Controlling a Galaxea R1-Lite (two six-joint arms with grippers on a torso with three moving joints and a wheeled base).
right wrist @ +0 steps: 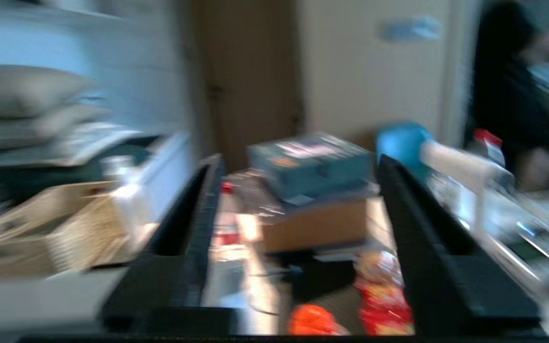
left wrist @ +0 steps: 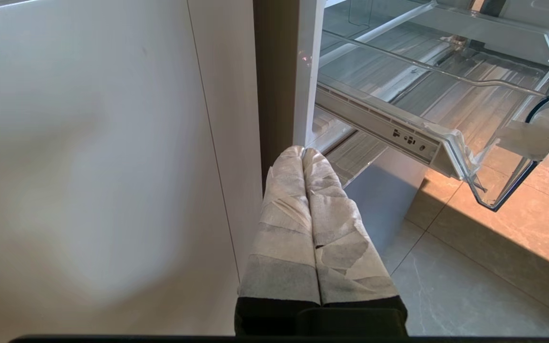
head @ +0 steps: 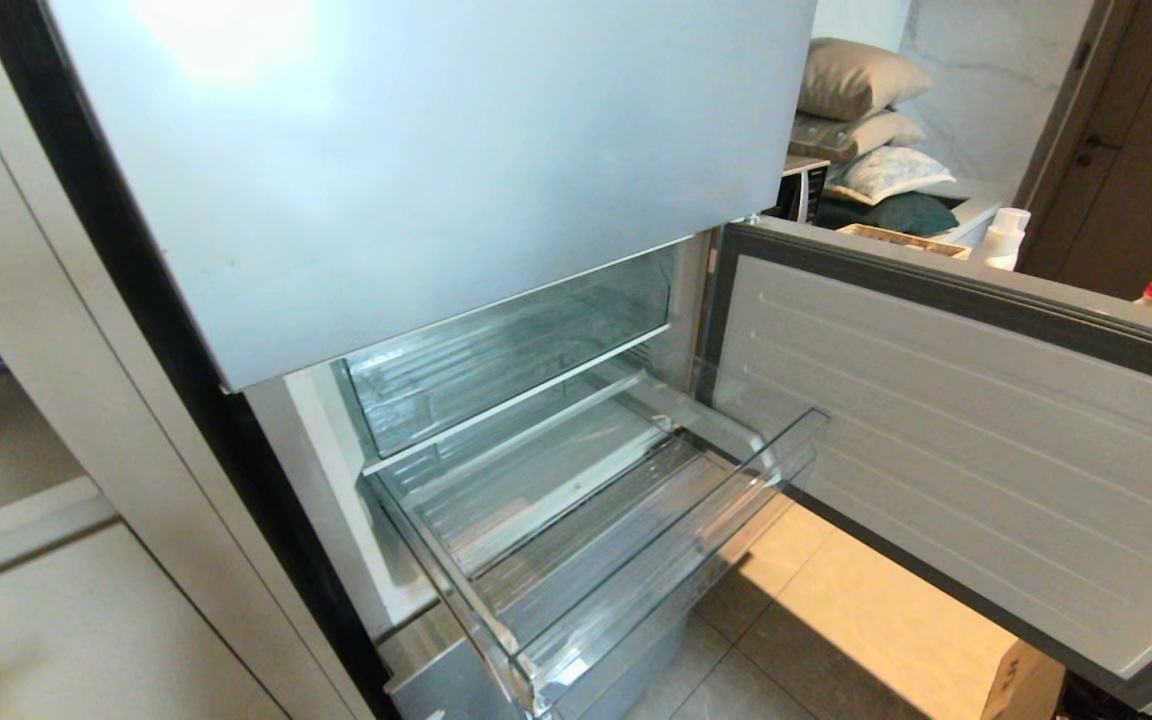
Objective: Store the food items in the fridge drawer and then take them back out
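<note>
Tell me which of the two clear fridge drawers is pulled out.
The lower drawer: its lipped front hangs out over the tiled floor, past the fridge front. The upper drawer sits back inside the cabinet.

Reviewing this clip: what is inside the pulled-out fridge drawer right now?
Nothing shows inside the fridge drawer: through its clear walls only the ribbed bottom is visible, with no food items, in both the head and left wrist views. Its rear part runs under the upper drawer and shows only through that clear plastic.
</note>
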